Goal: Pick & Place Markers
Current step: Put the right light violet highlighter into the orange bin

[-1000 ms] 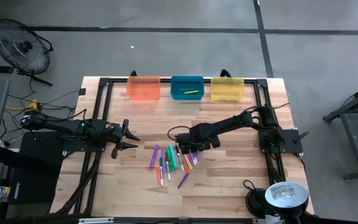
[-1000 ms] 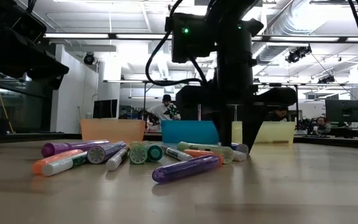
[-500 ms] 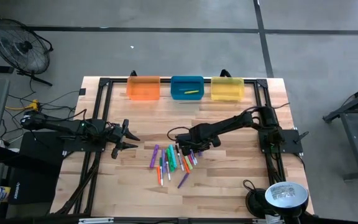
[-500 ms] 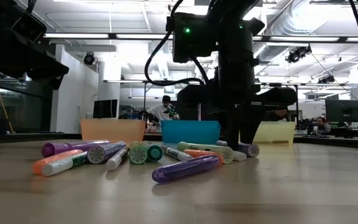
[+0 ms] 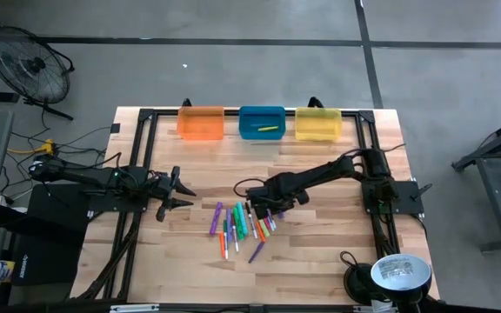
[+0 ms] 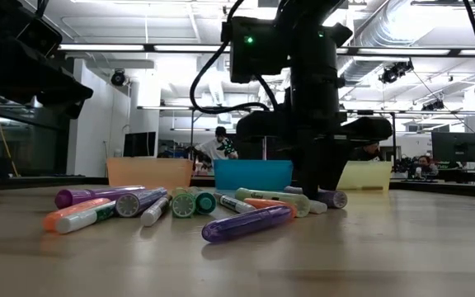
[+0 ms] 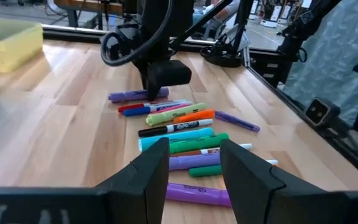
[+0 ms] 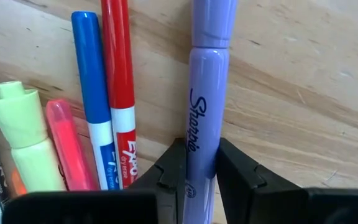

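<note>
The left tool [image 5: 183, 194] waited with fingers apart at frame left. At center, markers [image 5: 242, 228] littered the desk [image 5: 320, 261]; the right tool [image 8: 196, 167], wider a second earlier, had clamped a lavender Sharpie [image 8: 204, 112].

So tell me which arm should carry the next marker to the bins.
Right. The right gripper is already clamped on the purple Sharpie marker at the pile, while the left gripper sits open and empty beside it.

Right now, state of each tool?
Left tool: open, empty, off to the left of the markers.
Right tool: closed on the purple marker, down at the table.
</note>
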Robot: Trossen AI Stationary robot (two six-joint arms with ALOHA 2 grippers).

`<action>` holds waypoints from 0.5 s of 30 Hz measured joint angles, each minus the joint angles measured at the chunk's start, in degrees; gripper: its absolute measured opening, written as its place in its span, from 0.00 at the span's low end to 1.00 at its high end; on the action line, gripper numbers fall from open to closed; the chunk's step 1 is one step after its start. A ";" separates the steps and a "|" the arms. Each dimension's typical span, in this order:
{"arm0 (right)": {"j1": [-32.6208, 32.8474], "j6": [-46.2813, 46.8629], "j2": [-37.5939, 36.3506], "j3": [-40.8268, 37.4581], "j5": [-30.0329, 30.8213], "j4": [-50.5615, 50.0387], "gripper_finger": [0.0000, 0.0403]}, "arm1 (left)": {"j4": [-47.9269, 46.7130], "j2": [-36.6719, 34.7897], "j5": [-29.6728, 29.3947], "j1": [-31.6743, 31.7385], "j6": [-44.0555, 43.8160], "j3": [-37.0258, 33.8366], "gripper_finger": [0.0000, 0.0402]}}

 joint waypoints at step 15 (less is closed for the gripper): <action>0.03 -8.69 -13.20 0.04 15.91 9.49 0.14 | 8.02 0.10 -6.78 -0.02 -19.84 1.04 0.35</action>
